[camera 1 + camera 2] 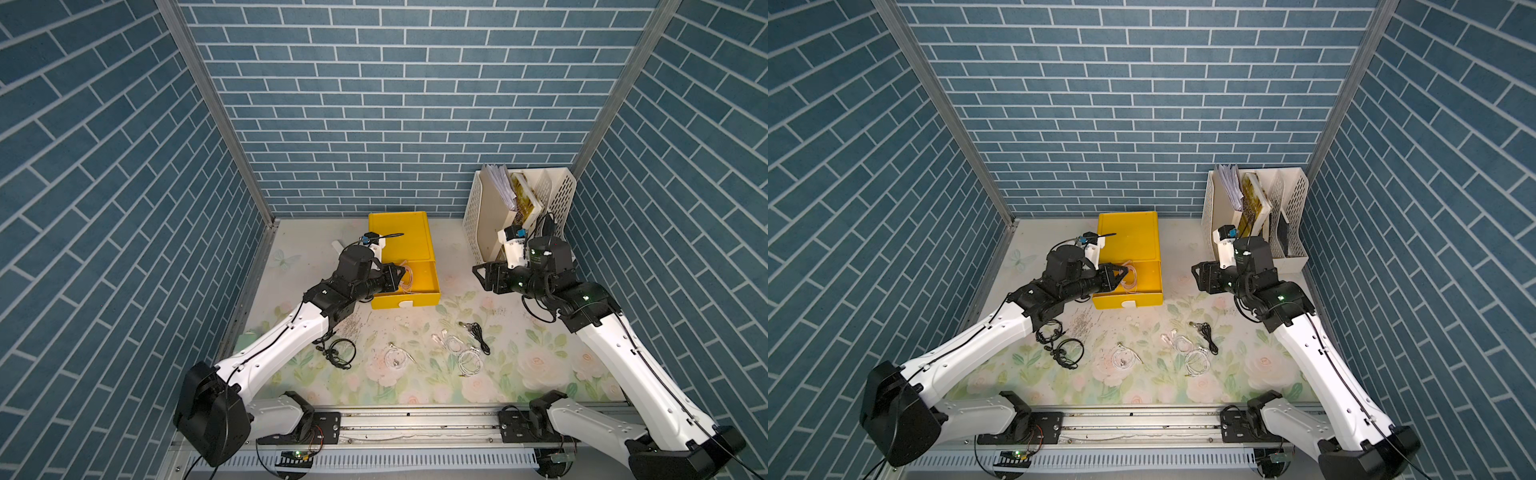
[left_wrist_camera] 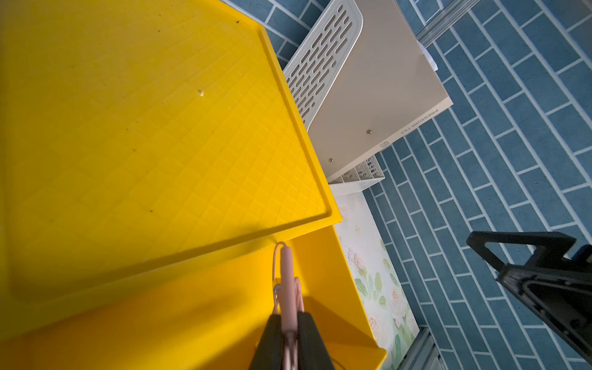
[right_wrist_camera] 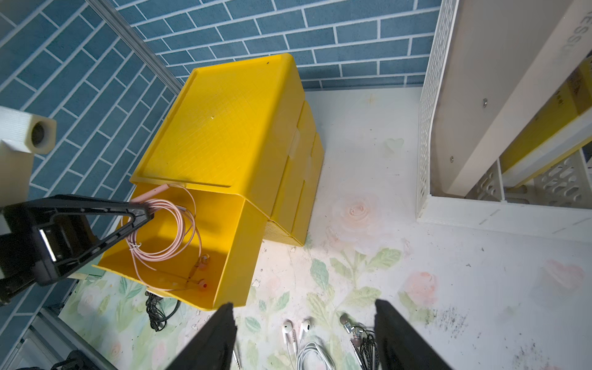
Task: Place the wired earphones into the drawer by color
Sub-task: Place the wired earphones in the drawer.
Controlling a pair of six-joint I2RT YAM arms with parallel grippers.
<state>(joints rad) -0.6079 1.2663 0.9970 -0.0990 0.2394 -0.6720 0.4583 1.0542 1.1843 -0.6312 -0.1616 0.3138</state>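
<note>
Left claw [image 2: 290, 317]: nearly closed, pinching the pink earphones [image 2: 286, 272] by a stiff pink barrel on the cable. The claw sits over the open top drawer [image 3: 237, 253] of the yellow drawer unit [image 3: 224, 128].

Right wrist view: the cable hangs from the claw tip in a loose round coil of several turns. It is thin and pale pink, and a small white tie binds it. Two pink earbuds [image 3: 202, 261] with reddish dots lie on the drawer floor near its front wall.

Right claw [image 3: 304, 302]: fingers spread wide, nothing between them. It hangs above the floral tabletop [image 1: 540, 361], near the white file rack [image 1: 473, 216].

Loose on the tabletop in front of the drawer unit:
- white earphones [image 1: 395, 358] in small coils, mid-tabletop
- black earphones [image 1: 332, 354] beside the left forearm, and a second black bundle next to the white coils
</note>
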